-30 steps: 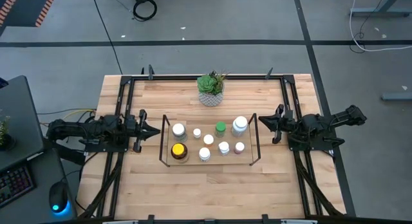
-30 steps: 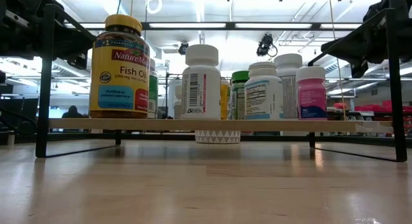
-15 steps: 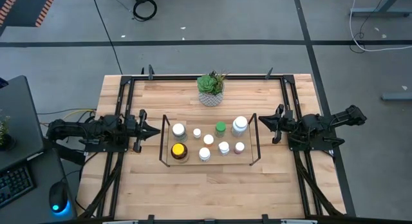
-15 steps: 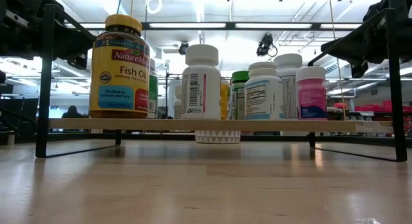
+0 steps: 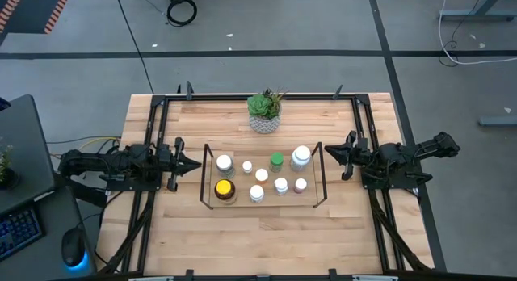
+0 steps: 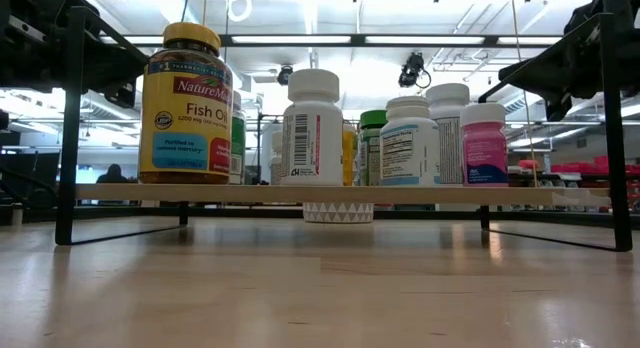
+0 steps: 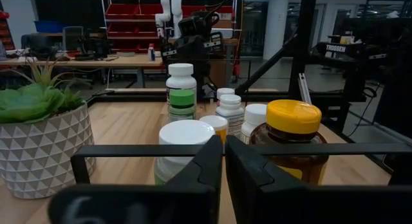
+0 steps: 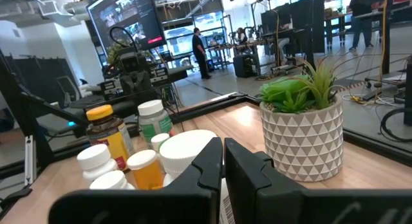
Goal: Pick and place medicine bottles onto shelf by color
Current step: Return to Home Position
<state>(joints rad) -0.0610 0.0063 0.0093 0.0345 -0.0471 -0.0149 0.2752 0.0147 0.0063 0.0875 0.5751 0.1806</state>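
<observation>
found the left gripper (image 5: 194, 162) pressed together on nothing, just beside the left end of the shelf (image 5: 241, 199). found the right gripper (image 5: 329, 157) likewise closed and empty, just off the shelf's right end. counted 9 medicine bottles (image 5: 261, 174) upright on the shelf floor: the amber yellow-capped bottle (image 5: 224, 188) near left, the green-capped bottle (image 5: 277, 159) in the far row, the pinkish bottle (image 5: 300, 185) near right. saw the potted plant (image 5: 265, 111) beyond the shelf, on the table (image 5: 242, 241).

Wooden table (image 5: 242, 241) bearing wire shelf (image 5: 240, 181) of medicine bottles (image 5: 261, 174) and a potted plant (image 5: 265, 111)
</observation>
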